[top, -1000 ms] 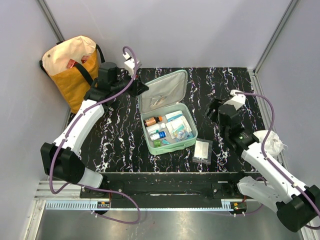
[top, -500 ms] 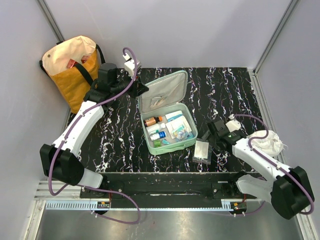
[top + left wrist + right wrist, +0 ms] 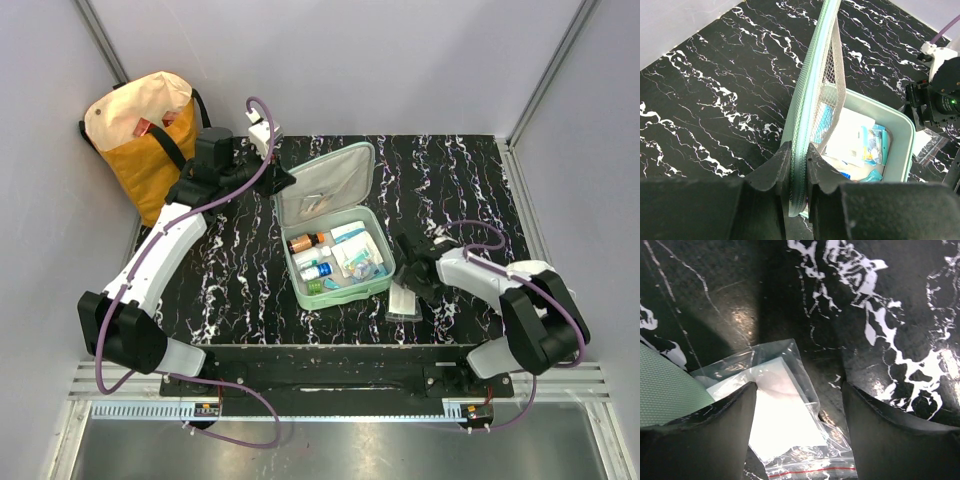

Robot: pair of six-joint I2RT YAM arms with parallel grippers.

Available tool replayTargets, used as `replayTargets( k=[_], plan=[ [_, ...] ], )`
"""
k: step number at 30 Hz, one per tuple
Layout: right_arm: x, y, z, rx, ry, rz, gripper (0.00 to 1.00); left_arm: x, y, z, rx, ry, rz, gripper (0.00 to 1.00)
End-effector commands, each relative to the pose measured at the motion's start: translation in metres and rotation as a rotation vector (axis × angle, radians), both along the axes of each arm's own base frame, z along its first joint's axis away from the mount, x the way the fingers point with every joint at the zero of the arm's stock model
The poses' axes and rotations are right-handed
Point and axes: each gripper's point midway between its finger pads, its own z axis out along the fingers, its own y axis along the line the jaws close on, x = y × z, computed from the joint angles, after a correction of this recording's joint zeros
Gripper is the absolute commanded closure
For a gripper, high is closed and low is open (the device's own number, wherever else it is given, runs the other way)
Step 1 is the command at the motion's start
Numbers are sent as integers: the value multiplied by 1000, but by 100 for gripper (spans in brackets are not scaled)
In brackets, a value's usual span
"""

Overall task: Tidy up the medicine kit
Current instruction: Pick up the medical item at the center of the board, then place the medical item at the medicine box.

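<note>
Right gripper spread above the clear packet, centre-right of the top view.

The medicine kit is seen open at frame centre, its lid pinched at the rim by the left gripper. The packet is laid flat on the table, just beside the kit's right wall. A low, square descent is judged best: fingers set astride the packet, closed on its edge so the thin film is caught, the kit wall left unbumped.

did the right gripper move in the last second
Yes. The right gripper swung left and toward the near edge of the table, ending just over the plastic bag beside the green case.
</note>
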Motion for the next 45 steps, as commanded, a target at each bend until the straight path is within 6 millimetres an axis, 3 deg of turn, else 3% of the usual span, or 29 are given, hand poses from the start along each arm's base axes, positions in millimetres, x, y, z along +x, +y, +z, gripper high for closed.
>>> replayTargets(
  k=[1, 6, 12, 14, 17, 20, 27, 33, 37, 38, 40, 45],
  plan=[
    [10, 18, -12, 61, 29, 65, 30, -6, 10, 2, 33, 3, 34, 90],
    [11, 19, -14, 61, 39, 74, 54, -6, 12, 1, 38, 1, 38, 91],
    [12, 19, -1, 79, -29, 93, 77, -6, 10, -1, 36, 9, 33, 91],
    [14, 16, 7, 75, -61, 107, 85, -6, 10, -2, 35, 14, 31, 90],
    [17, 12, 23, 58, -108, 146, 88, -5, 10, -2, 35, 16, 33, 90],
    [24, 9, 50, 45, -188, 161, 96, -5, 9, -2, 33, 16, 31, 90],
    [47, -6, 133, -28, -403, 192, 97, -6, 8, 1, 28, 13, 24, 90],
    [89, 17, 234, -13, -798, 381, 100, -7, 7, 2, 24, 13, 17, 90],
    [120, 61, 306, -33, -1092, 674, 100, -7, 5, 3, 17, 15, 4, 90],
    [127, 76, 335, -28, -1194, 743, 100, -7, 5, 3, 16, 17, 4, 90],
    [135, 104, 364, -68, -1316, 947, 100, -7, 4, 4, 13, 16, 2, 90],
    [152, 158, 392, -282, -1589, 1341, 100, -5, 2, 5, 8, 16, -6, 90]
  ],
)
